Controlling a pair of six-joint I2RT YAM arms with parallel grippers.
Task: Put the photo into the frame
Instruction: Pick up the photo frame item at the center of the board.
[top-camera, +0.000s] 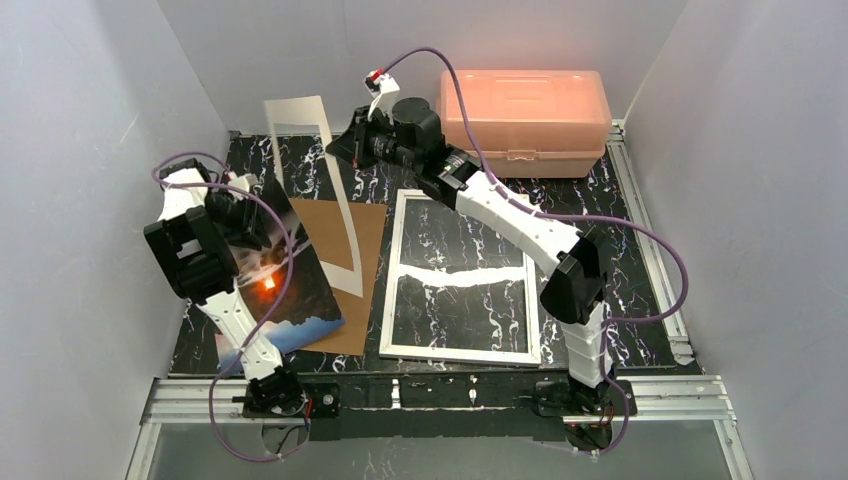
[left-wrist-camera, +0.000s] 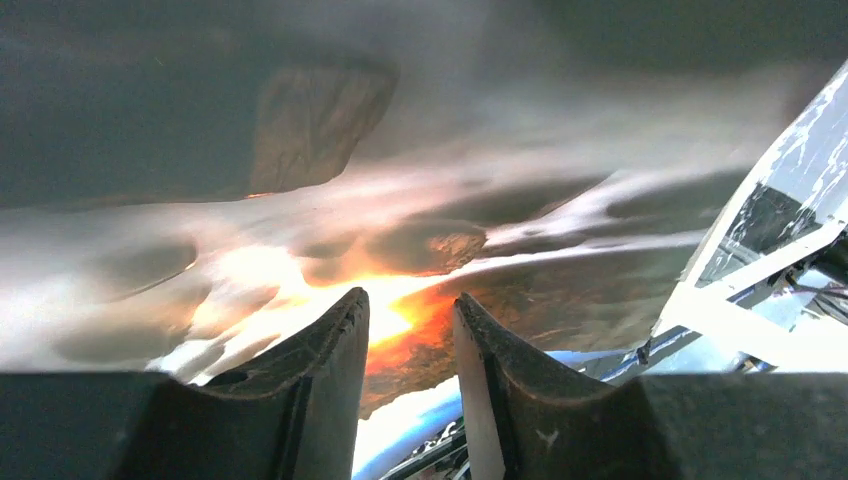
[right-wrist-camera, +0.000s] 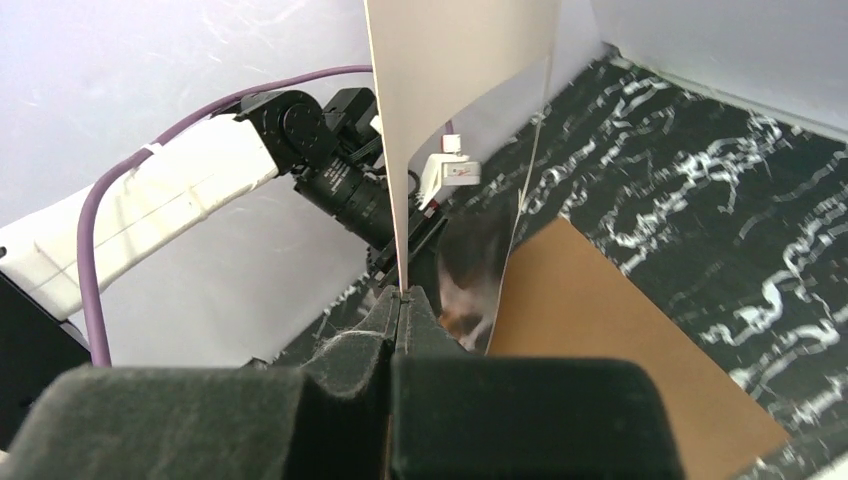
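your left hand (left-wrist-camera: 408, 300) has its fingers apart. the shiny photo of dark clouds with an orange glow (top-camera: 285, 290) stands tilted right in front of it, on the left side of the black marbled surface (top-camera: 600, 190), with its low corner over the flat brown board (top-camera: 365, 240). your right hand (right-wrist-camera: 400, 300) is squeezed tight on the thin white card with a window cut in it (top-camera: 298, 110), holding it up on end. the big white frame with a clear pane (top-camera: 455, 352) lies flat beside the board, apart from the photo.

place: robot lab cell — plain white walls (top-camera: 80, 120) | aluminium rails (top-camera: 680, 395) | black marbled table (top-camera: 625, 195) — bolted-on arms (top-camera: 520, 220)
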